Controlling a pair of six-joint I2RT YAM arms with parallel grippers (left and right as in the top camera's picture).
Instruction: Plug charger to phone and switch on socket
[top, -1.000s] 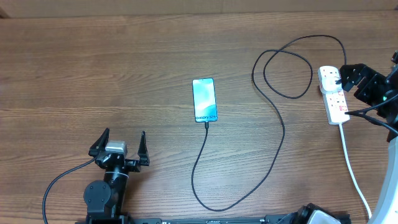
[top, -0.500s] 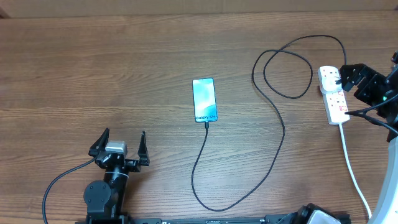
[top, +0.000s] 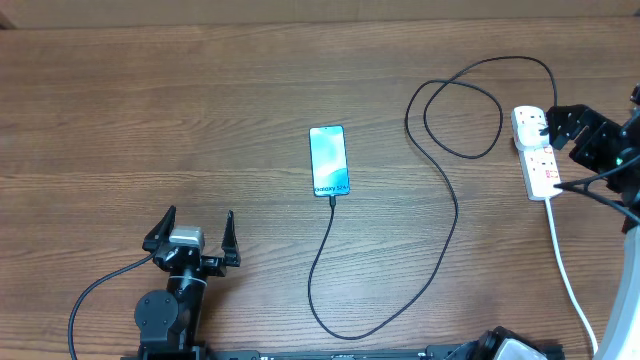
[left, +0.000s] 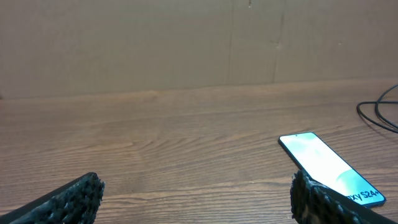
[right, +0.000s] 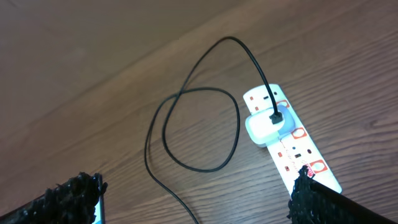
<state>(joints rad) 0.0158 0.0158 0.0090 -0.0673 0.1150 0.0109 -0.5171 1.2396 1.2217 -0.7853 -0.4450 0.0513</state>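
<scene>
Left fingers spread wide, empty, near front-left corner of bench. Phone mid-bench, well apart from them. Right fingers spread wide, empty, over socket at right edge. Charger runs from socket to phone's near end.

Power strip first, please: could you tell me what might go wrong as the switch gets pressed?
The open right gripper hovers by the power strip; a press could miss its small red switches or shove the strip. The black charger cable loops close by; snagging it could tug the plugged-in phone.
</scene>
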